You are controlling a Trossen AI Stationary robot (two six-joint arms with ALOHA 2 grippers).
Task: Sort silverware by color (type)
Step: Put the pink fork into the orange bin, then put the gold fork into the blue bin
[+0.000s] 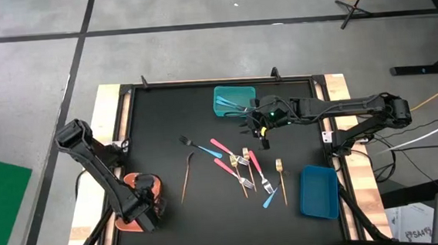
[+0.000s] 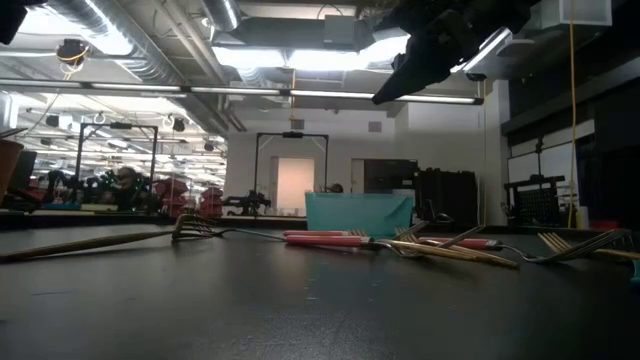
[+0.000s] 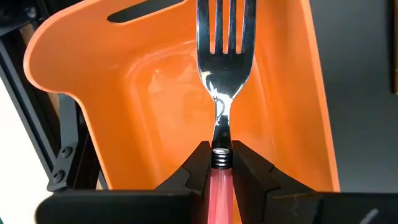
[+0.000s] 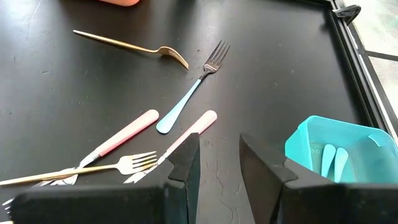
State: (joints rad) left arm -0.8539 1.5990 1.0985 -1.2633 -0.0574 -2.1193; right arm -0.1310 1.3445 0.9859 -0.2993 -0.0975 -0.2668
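A: State the left pincer [image 3: 219, 180] condition.
B: Clamped on a pink-handled fork [image 3: 221, 93], tines over the orange bin [image 3: 155, 93] at the desk's [image 1: 164, 111] near-left corner.
A: And the right pincer [image 4: 219, 163]?
B: Fingers apart, empty, hovering beside the teal bin [image 4: 336, 146]. Remaining silverware [image 1: 245, 171] lies scattered mid-desk.

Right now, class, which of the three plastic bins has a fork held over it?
The orange bin at the table's front-left corner. The left gripper holds a pink-handled fork above it; the teal bin and blue bin have none.
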